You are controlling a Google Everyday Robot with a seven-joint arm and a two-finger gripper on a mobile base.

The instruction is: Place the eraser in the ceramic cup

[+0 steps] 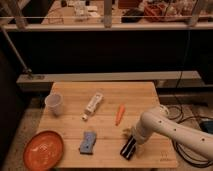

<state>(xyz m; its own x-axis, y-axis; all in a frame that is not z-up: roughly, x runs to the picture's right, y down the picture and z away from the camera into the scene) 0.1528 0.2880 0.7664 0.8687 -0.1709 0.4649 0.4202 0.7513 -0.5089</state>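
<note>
Wooden table [145,95] under a pale rail [150,25], white cup [54,104] upright near its left edge, orange plate [44,150] at the front-left corner, black eraser [128,149] lying front-right, well apart from the cup, gripper [131,139] spread wide at the eraser's far end

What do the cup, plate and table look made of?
Ceramic cup: plain white, matte; ceramic or plastic, can't tell.
Orange plate: faint sheen; probably plastic or glazed.
Table: pale wood, plank lines visible.
Pincer sits over the eraser, front right.

Lab workspace, wooden table [142,95], floor cables [191,152], cluttered benches [80,10] behind
</note>
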